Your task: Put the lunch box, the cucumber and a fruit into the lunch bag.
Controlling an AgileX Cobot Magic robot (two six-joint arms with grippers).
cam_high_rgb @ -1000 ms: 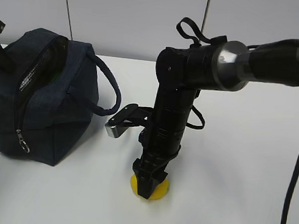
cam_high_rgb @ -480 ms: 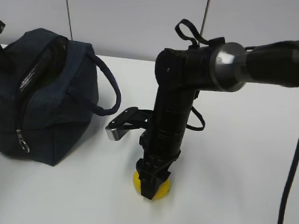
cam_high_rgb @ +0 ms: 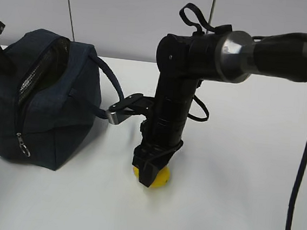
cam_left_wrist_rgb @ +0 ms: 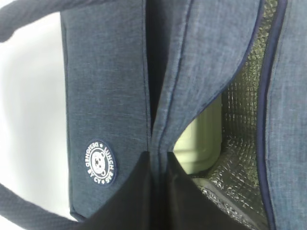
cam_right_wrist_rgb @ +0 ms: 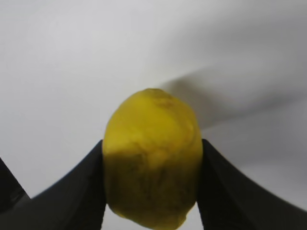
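The right pincer (cam_high_rgb: pixel 149 175) points straight down at the white counter (cam_high_rgb: pixel 235 172), its two black fingers (cam_right_wrist_rgb: pixel 72 191) pressed against either side of the yellow lemon (cam_right_wrist_rgb: pixel 151 158), clamped on it. The lemon sits low at the counter surface, to the right of the dark navy lunch bag (cam_high_rgb: pixel 40 104). The bag stands with its top zipper undone. The left pincer (cam_left_wrist_rgb: pixel 158 191) is closed together on a fold of the bag's fabric at the opening, and the pale green lunch box (cam_left_wrist_rgb: pixel 204 134) shows inside against the silver lining.
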